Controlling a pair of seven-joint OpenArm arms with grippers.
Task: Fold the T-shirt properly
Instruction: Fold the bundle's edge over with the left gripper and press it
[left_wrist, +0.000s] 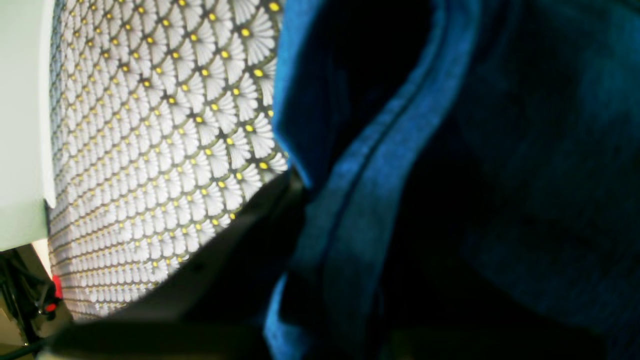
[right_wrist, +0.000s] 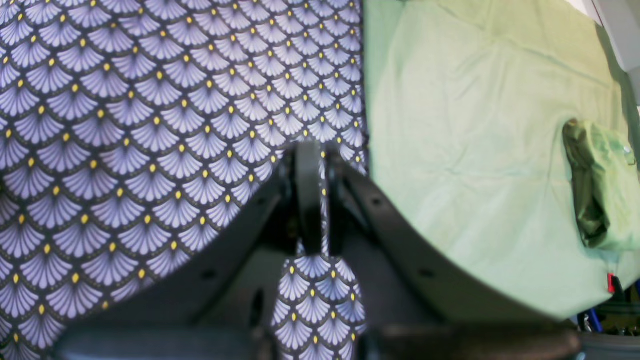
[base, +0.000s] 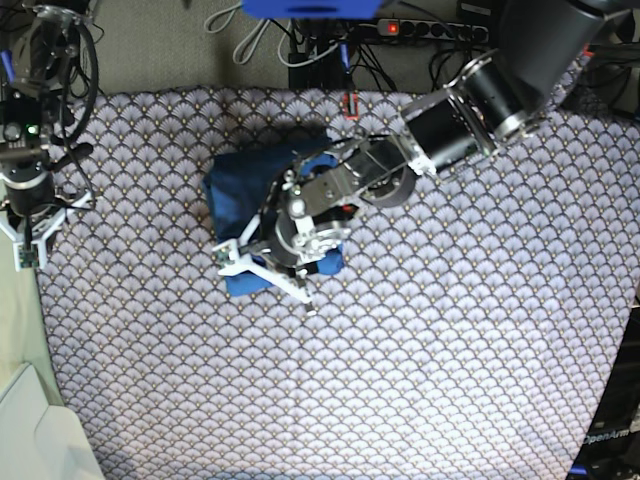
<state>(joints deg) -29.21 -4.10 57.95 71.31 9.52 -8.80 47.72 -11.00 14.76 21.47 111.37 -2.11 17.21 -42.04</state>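
One soft, thin blue shirt (base: 245, 190), bunched small mid-table; light, floppy, best pinched at a hem or seam. The left gripper (base: 262, 262) looks clamped on a fold, though the wrist view's blurry. The right gripper (right_wrist: 310, 200) hangs closed, empty, over the scallop-patterned cover (base: 450, 330).

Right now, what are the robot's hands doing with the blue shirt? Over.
Left gripper shut on the T-shirt, lifting a fold. Right gripper shut, empty, parked at the table cover edge. Nothing in the way.
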